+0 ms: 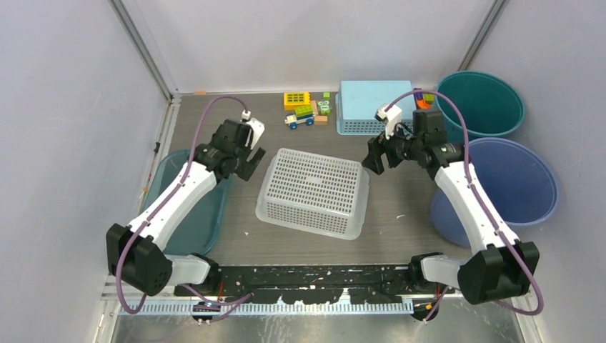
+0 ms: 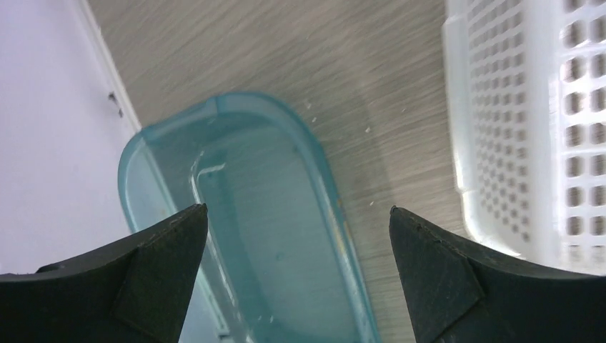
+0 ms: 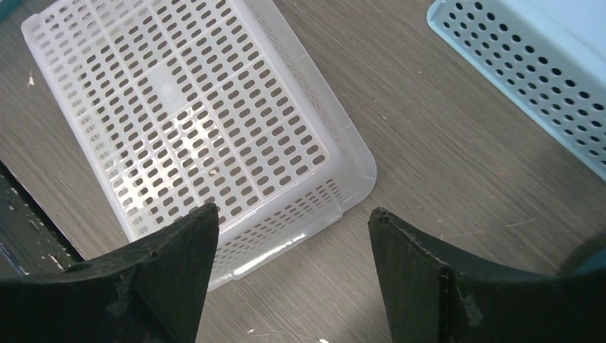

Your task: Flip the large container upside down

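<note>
Top view, white basket (image 1: 312, 191): it is set at the middle of the worktop (image 1: 400, 193), its perforated base turned up and its wider rim down on the surface.
Top view, left pincer (image 1: 250, 163): it is held just off the basket's far left corner, with the fingers spread and nothing between them.
Top view, right pincer (image 1: 376, 161): it is held just off the basket's far right corner, with the fingers apart and nothing gripped.
Top view, surroundings: a teal tray (image 1: 187, 214) is seen at the left edge under the left arm; a light blue basket (image 1: 364, 107) and toy blocks (image 1: 306, 109) are placed along the far edge; a teal bucket (image 1: 482, 106) and a blue bucket (image 1: 511, 182) are stood at the right.

Left wrist view, left pincer (image 2: 298, 209): the two dark fingers are seen wide apart and empty.
Left wrist view, below: the teal tray (image 2: 271, 236) is framed between the fingers, and the white basket's side wall (image 2: 514, 143) is seen at the right, apart from the tray.

Right wrist view, right pincer (image 3: 293, 209): the fingers are seen spread, with nothing clamped.
Right wrist view, below: one corner of the white basket (image 3: 193, 121) is seen under the gap, base uppermost; the light blue basket (image 3: 529, 71) is seen at the upper right, well apart.
</note>
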Tool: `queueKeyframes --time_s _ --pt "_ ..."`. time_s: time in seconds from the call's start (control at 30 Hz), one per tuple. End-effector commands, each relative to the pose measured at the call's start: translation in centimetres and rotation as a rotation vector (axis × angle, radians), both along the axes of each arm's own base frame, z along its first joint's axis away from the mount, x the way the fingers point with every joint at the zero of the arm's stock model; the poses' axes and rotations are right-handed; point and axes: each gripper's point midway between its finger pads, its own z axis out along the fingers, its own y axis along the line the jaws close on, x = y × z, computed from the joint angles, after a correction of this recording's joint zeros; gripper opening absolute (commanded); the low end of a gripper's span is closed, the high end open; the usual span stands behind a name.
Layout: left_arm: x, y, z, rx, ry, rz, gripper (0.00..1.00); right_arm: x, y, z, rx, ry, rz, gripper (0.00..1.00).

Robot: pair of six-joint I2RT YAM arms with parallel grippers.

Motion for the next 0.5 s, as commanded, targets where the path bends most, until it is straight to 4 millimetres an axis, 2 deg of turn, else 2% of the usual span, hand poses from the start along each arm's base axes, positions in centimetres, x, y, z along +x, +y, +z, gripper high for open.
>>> queueKeyframes --time_s 0.0,0.17,0.27,0.47 --pt "-2.0 4.0 -2.0 0.192 0.062 0.095 1.0 -1.4 -0.9 0.3 -0.069 -0.061 0.027 0.81" --pt "-2.7 4.7 -5.3 0.265 0.167 0.106 1.0 -3.7 -0.5 0.3 -0.12 -0.097 0.122 0.81" --pt "-2.9 4.4 -6.9 0.269 0.233 0.095 1.0 -5.4 -0.3 -0.7 -0.175 -0.078 0.19 0.81" --pt "-2.8 4.7 -9.0 0.219 0.321 0.115 0.95 -7.4 -0.4 -2.6 -0.266 -0.05 0.275 0.82"
